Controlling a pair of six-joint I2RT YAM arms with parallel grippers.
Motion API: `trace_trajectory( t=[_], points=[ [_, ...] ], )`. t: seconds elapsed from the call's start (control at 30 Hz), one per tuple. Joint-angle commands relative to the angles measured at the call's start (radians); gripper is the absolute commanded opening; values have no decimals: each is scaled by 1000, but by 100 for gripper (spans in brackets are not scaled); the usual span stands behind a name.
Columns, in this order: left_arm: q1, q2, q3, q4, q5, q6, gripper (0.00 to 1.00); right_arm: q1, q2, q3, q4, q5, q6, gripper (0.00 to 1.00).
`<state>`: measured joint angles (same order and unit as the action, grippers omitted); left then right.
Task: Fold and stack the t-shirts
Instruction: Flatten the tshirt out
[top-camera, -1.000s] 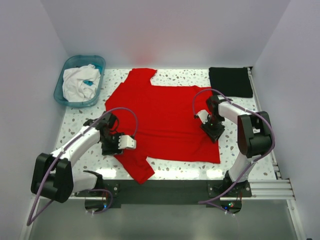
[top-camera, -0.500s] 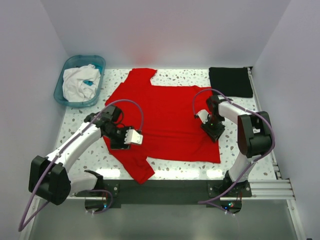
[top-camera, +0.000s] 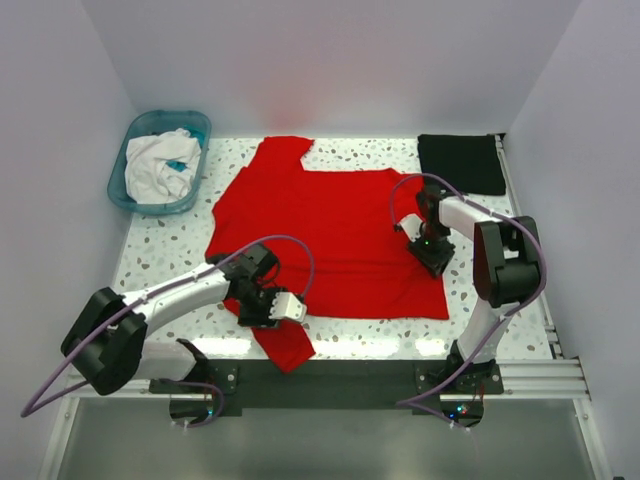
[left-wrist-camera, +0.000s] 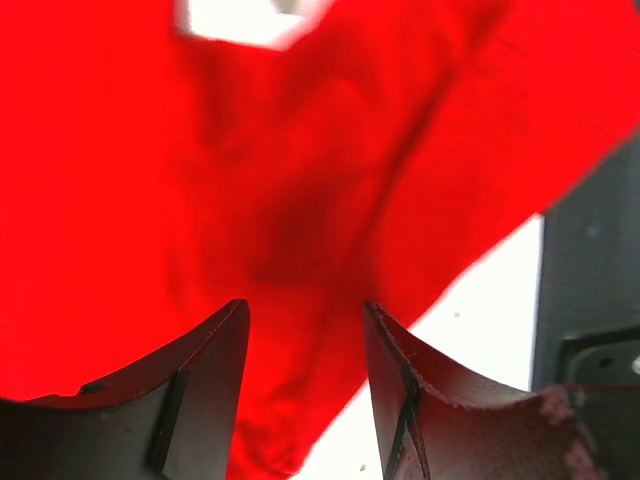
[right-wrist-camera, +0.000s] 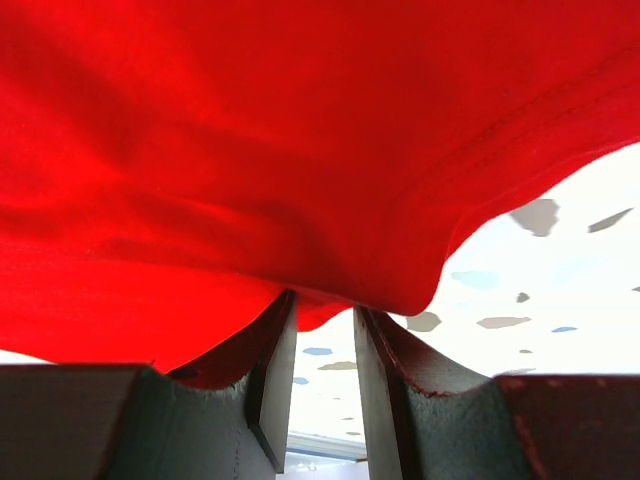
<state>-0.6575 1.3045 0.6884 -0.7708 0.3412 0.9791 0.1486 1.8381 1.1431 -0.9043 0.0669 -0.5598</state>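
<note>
1. Done, as I judge it: the black cloth t-shirt (top-camera: 460, 163), folded into a flat rectangle, lies at the bench's (top-camera: 170, 270) 1 o'clock corner, ready to be the base of the stack.
2. Left to do: the bright red short-sleeved cloth t-shirt (top-camera: 330, 235) lies spread open across the middle of the bench, with no fold in it yet. Crumpled white cloth (top-camera: 160, 168) waits in the teal plastic basin (top-camera: 120, 185) at 10 o'clock.
3. My left end effector (top-camera: 290, 307) sits at the red shirt's 7 o'clock, by the near sleeve. Its fingers stand apart and have nothing between them.
4. My right end effector (top-camera: 432, 252) is at the shirt's 4 o'clock edge, fingers narrow and pinching the hem, as far as I can tell.
5. Against a second ago, my left arm has swung from the shirt's 8 o'clock edge down to that sleeve, which slid slightly towards 5 o'clock. My right arm barely moved.
</note>
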Motion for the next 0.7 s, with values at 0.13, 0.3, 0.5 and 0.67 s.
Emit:
trace_trajectory(
  t=[0.13,0.3,0.5,0.67],
  points=[
    [-28,-131,-29,-209,47,159,55,-40,47,35,81,60,-58,33],
    [-28,-241,-40,-370,25,390,56,-61,65,41,97,71,-80,33],
    [-28,-240,68,-320,197,324,48,-63,56,61,73,27,-58,33],
    [-34,-78,143,-70,210,0,29,-64,53,60,71,30,-55,29]
  ],
)
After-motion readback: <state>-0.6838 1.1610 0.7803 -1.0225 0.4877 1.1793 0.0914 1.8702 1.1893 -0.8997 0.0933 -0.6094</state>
